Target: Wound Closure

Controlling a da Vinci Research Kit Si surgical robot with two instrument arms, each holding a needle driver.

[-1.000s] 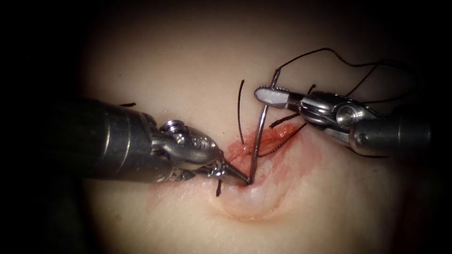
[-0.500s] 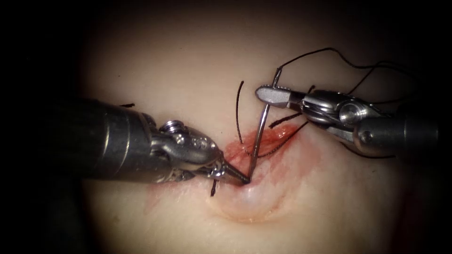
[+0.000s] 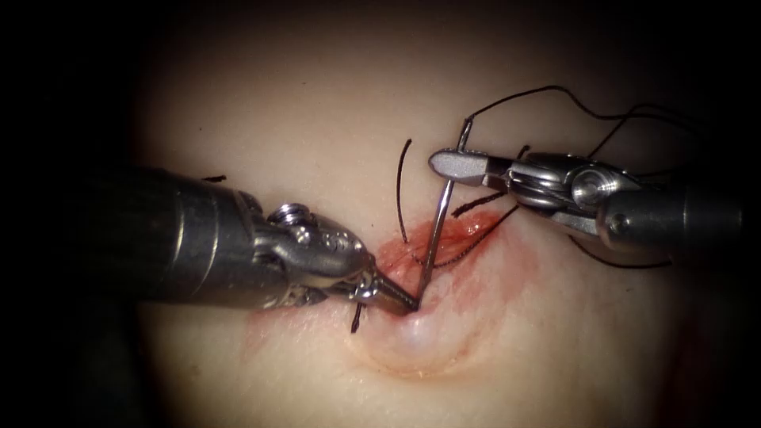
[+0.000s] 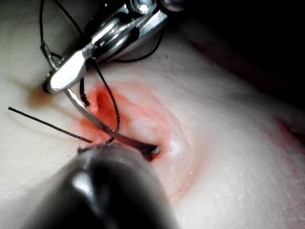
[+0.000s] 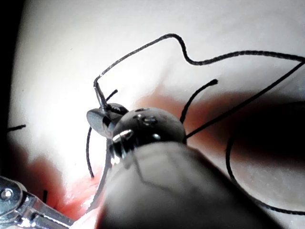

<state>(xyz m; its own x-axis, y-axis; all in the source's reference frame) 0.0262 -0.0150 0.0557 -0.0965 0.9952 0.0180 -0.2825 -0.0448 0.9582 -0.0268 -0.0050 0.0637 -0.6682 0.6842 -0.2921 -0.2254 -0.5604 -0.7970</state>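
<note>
My right tool is shut on the curved needle close to its tail, on the right side of the cut. The needle runs steeply down and its point goes into the tissue at the near end of the cut, where a small mound rises. My left tool is shut, with its fine tip pressed at the cut's edge beside the needle's point. Black thread arcs from the needle's tail away to the right. The left wrist view has the needle under the right tool. The right wrist view shows the needle's tail and thread.
Cut ends of thread stand up from earlier stitches along the cut, and one short end lies under the left tool. Red fluid stains the tissue around the cut. The left shaft lies low across the left side.
The right tool's shaft has drifted slightly right and the needle's tail has dipped a little. The tissue mound under the needle's point has tightened. The left tool has barely moved.
</note>
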